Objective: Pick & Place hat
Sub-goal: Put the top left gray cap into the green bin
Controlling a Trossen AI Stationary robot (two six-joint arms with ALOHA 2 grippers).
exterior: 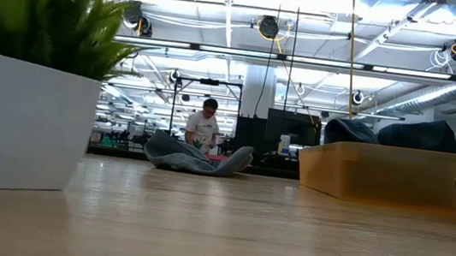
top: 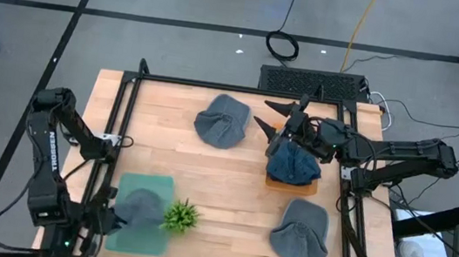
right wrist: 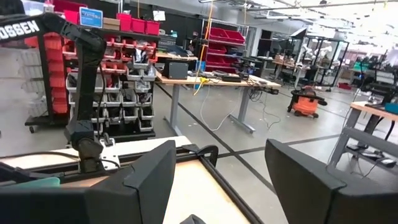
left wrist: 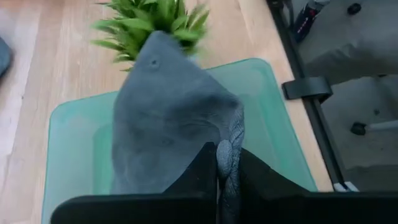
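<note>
Our left gripper (left wrist: 219, 163) pinches the grey hat (left wrist: 171, 118) over the green mat (left wrist: 74, 134); our right gripper (top: 281, 124) fingers spread, empty, above the wooden box (top: 291, 183)

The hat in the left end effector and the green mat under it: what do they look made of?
The grey hat looks like soft knit or fleece fabric, matte; it folds and sags, with a ribbed edge pinched in the shut left end effector. The green mat looks like smooth, slightly translucent plastic or silicone, judging by its rounded corners and faint sheen; which one is unclear.
</note>
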